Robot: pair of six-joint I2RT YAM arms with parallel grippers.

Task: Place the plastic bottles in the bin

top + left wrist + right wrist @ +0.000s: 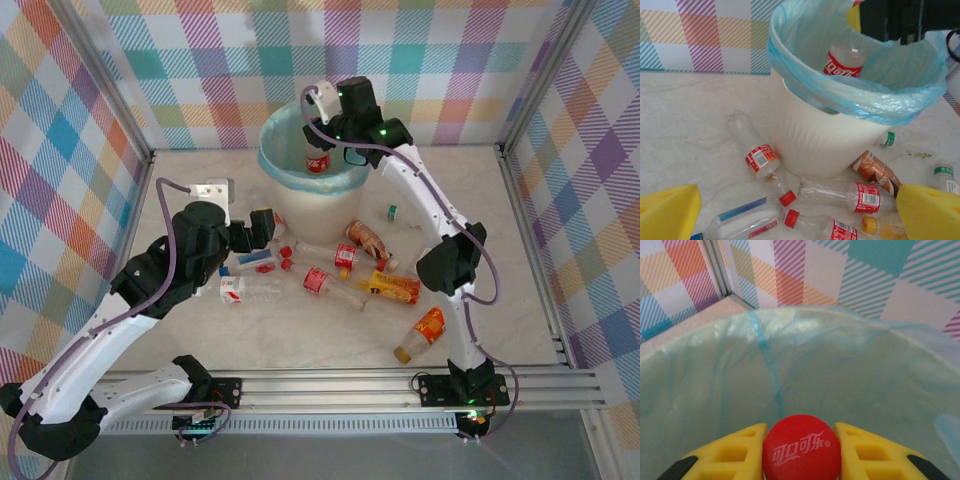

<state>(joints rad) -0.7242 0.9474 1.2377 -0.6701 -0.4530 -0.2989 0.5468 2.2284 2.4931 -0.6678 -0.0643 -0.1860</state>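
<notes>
"The left gripper (266, 230), has it got hold of anything?"

"No. Its yellow fingers (667, 212) are spread wide with nothing between them. Just ahead of it the loose bottles (860, 196) lie on their sides on the table (690, 125). A blue-striped bottle (740, 220) lies nearest its left finger. A red-labelled bottle (761, 160) is further ahead, beside the foot of the bin. A brown bottle (875, 171) is ahead and to the right."

"And the bin (815, 135)?"

"Straight ahead of that gripper, beyond the bottles. It stands upright, with the blue bag (805, 75) folded over its rim."

"The right gripper (801, 455)?"

"Clamped on the held bottle (318, 160), with a yellow pad on either side just under the red cap (801, 440). It hangs over the mouth of the bin. The bottle is upright below it, its lower part down inside the bag."

"Anything lying off on its own?"

"An orange bottle (424, 336), well back from the right gripper, towards that arm's base."
</notes>
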